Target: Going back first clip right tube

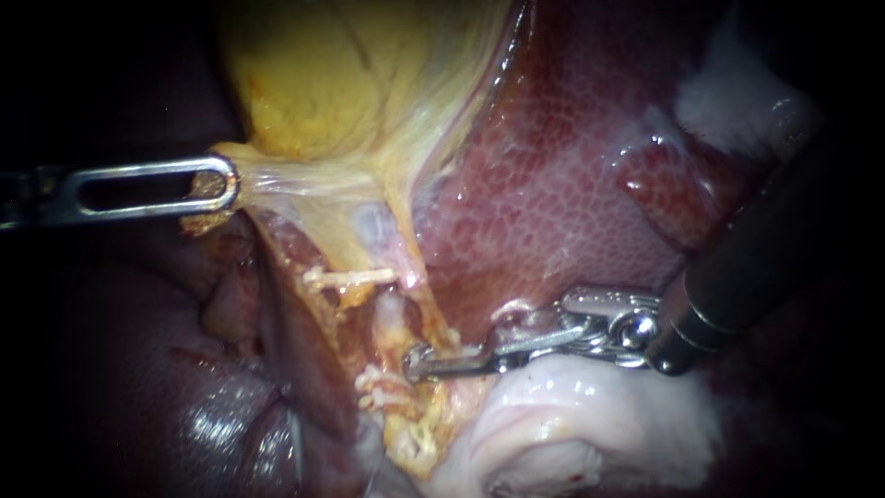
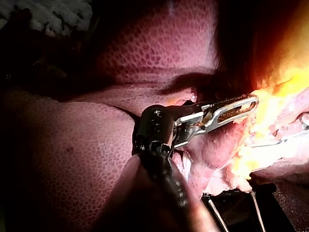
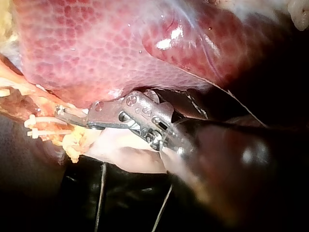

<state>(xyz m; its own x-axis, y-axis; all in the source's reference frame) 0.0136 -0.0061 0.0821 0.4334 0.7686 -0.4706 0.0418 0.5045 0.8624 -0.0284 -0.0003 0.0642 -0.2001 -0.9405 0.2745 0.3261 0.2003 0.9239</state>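
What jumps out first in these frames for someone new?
The yellow gallbladder at upper centre is pulled taut toward the left instrument, whose jaws are shut on its edge. Below it, white clips stand out, with the tip of the right instrument beside the lower ones. Mottled red liver fills the right.

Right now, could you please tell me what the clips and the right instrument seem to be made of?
The upper clip and lower clip look like off-white, matte plastic: opaque, no glint. The right instrument looks like polished steel at its tip, with sharp highlights; its shaft is dark and smooth, perhaps coated.
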